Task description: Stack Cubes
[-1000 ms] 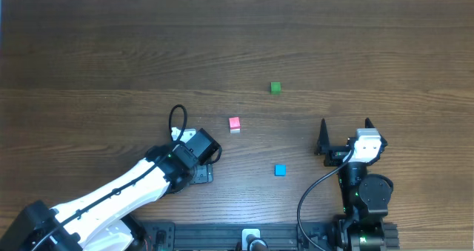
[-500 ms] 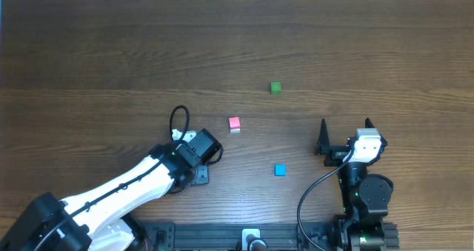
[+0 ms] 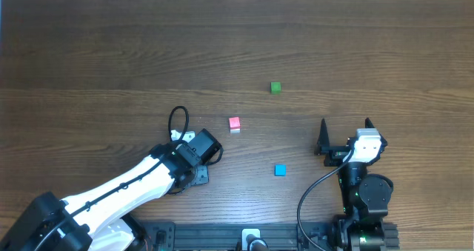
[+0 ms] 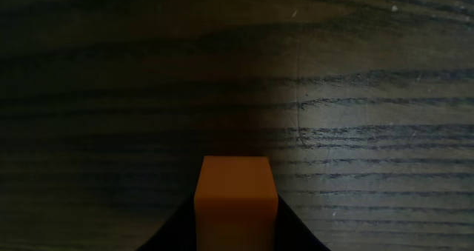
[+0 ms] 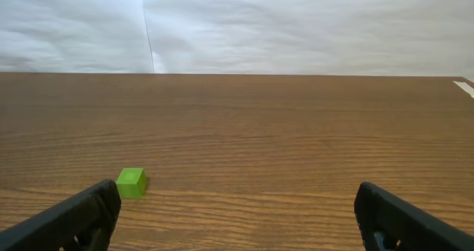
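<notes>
Table [image 3: 111, 44]: dark wood grain, carries all items.

Left arm [image 3: 118, 195]: white casing. It runs from the bottom-left corner of the top view toward the middle. The wrist is bent down over the table, nearer the bases than the pink cube and to its left.

Right arm [image 3: 361, 192]: black, folded over its own base at the right, wrist pointing up the table.

Left hand [image 4: 235, 230]: closed on the orange cube [image 4: 235, 195]. The cube sits squarely between the two fingers with the wood grain close beneath. Cannot tell whether the cube touches the table.

Right hand [image 3: 345, 138]: fingers spread wide, nothing between them.

Loose cubes, the pink one resting on a white cube, the others on the table, all well apart from each other:
- green cube [image 3: 275, 88], farthest from the bases; the right wrist view shows it ahead of the open fingers
- pink cube [image 3: 235, 123], near the middle, with a sliver of the white cube showing along its near edge
- blue cube [image 3: 280, 170], nearest the bases, between the two arms
</notes>
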Available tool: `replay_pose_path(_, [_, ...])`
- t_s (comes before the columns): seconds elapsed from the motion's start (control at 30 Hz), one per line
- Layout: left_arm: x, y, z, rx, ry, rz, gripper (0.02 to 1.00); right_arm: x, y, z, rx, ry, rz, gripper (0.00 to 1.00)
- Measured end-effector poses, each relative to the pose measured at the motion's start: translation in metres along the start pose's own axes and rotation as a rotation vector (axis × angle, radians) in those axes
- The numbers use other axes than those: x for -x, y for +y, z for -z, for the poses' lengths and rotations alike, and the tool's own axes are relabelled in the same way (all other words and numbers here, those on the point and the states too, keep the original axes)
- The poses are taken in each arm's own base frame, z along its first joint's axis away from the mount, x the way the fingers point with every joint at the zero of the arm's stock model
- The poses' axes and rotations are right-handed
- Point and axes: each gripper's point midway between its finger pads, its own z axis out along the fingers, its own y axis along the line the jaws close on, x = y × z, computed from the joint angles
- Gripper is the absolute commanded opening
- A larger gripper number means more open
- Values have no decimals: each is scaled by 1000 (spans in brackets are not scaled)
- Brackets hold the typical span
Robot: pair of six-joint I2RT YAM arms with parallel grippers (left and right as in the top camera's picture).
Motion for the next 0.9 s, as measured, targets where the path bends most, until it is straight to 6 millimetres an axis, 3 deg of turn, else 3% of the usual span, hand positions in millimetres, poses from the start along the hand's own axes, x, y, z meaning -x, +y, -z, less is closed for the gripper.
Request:
replay_pose_path(0.17, [1, -1, 0, -3, -3, 0, 69, 0, 0, 0, 0, 0, 0, 993])
replay_pose_path(0.3, [10, -2, 10, 20, -22, 0, 38, 0, 0, 0, 0, -1, 0, 991])
replay_pose_path(0.5, [73, -54, 81, -47, -152, 18, 38, 0, 0, 0, 0, 0, 0, 991])
replay_pose_path(0.63, [108, -90, 114, -85, -203, 25, 42, 0, 0, 0, 0, 0, 0, 993])
replay_pose_path(0.73, [121, -106, 114, -84, -204, 19, 42, 0, 0, 0, 0, 0, 0, 993])
replay_pose_path(0.9, [121, -116, 87, -39, -147, -2, 40, 0, 0, 0, 0, 0, 0, 993])
